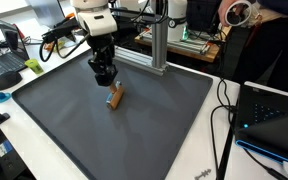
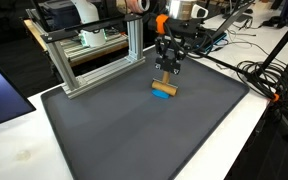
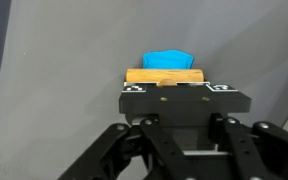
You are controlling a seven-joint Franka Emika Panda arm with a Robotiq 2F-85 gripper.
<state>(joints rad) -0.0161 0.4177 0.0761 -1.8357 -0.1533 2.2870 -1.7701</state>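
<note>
- Pincer (image 1: 104, 80) points down over the mat (image 1: 104, 135), near the back of it. It hangs just above the block (image 1: 115, 96) and holds it.
- The pincer is closed on the block's handle, but honestly can't tell how far it's spread or pressed together. Both exterior views are too small for that, and the wrist view mostly shows the black body and linkages.
- The block is a little wooden one held up off the mat, under the pincer. Its upright handle is between the fingers, touching them.
- There's a blue piece (image 3: 169, 60) right against the block. In the wrist view it sits just past the wood (image 3: 164, 76), and in an exterior view it shows along the block's near side (image 2: 163, 95).
- The mat is dark grey and covers most of the white table (image 1: 199, 165). Block and blue piece aside, nothing is lying on it.
- An aluminium frame (image 2: 94, 60) stands at the mat's back edge, near the arm.
- Cables (image 2: 256, 75) snake over the table off the mat, well apart from the block.
- A laptop (image 1: 4, 68) sits off past one corner of the mat.
</note>
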